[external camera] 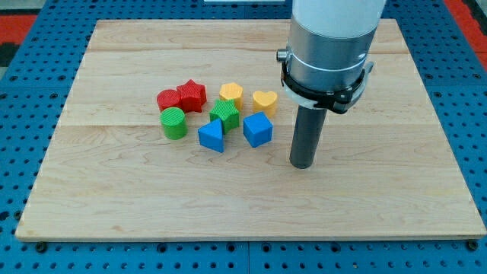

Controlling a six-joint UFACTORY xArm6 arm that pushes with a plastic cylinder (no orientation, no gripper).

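My tip (303, 164) rests on the wooden board (114, 205), just right of a cluster of blocks and touching none of them. Nearest to it is the blue cube (258, 129), a short gap to its left. Above that cube lies the yellow heart (265, 101). Further left come the green star-like block (225, 113), the yellow rounded block (231, 93) and the blue triangular block (212, 136). At the cluster's left edge sit the green cylinder (174, 122), the red star (192, 95) and a red rounded block (167, 99).
The grey arm body (331, 46) hangs over the board's upper right. Around the board lies a blue pegboard surface (23, 152), with a red patch (23, 23) at the view's top left.
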